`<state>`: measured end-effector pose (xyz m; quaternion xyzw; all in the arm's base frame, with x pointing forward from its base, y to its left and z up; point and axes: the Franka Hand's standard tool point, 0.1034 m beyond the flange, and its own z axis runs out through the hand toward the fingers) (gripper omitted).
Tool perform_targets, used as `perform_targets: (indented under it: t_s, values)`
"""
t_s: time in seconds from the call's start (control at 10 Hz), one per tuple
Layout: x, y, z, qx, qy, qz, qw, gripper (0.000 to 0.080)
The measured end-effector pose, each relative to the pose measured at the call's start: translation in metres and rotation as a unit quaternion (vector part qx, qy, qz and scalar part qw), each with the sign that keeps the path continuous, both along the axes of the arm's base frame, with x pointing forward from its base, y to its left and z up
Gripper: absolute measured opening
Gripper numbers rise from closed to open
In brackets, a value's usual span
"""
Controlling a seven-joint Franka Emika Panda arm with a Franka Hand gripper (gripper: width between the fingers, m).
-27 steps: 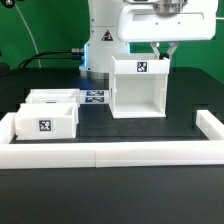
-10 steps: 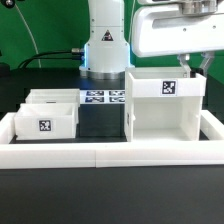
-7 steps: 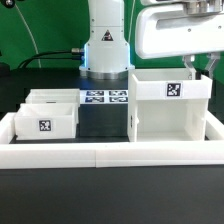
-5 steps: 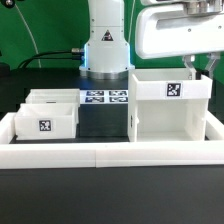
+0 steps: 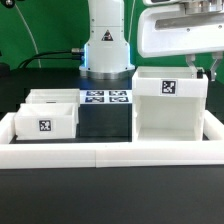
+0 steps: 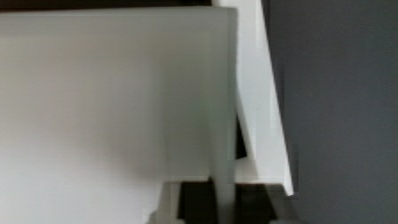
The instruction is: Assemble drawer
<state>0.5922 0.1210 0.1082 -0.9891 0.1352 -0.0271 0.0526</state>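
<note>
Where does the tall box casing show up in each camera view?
Exterior view: the box casing stands at the exterior view's right, inside the border rail.
Wrist view: its white wall fills most of the picture.
Shared landmark: the gripper, clamped on that wall's top edge.

My claw (image 5: 205,71) is mostly visible above the casing (image 5: 170,108). In the wrist view my fingers (image 6: 199,205) run off the edge and the wall blurs, but the exterior view shows my grip. The casing covers part of the marker board (image 5: 104,98), and the front tray (image 5: 45,123) hides part of the rear tray (image 5: 50,97).
</note>
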Motion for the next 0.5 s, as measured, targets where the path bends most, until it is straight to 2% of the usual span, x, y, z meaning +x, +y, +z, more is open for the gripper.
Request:
perform_targets:
  t_s: [0.2,0.4,0.5]
  values:
    - [0.002,-0.001,0.001,0.010,0.004,-0.057,0.998,0.0038]
    - [0.014,-0.012,0.003,0.020,0.003,-0.107,0.994,0.0038]
    - [0.014,-0.011,0.003,0.022,0.006,-0.136,0.990,0.0038]
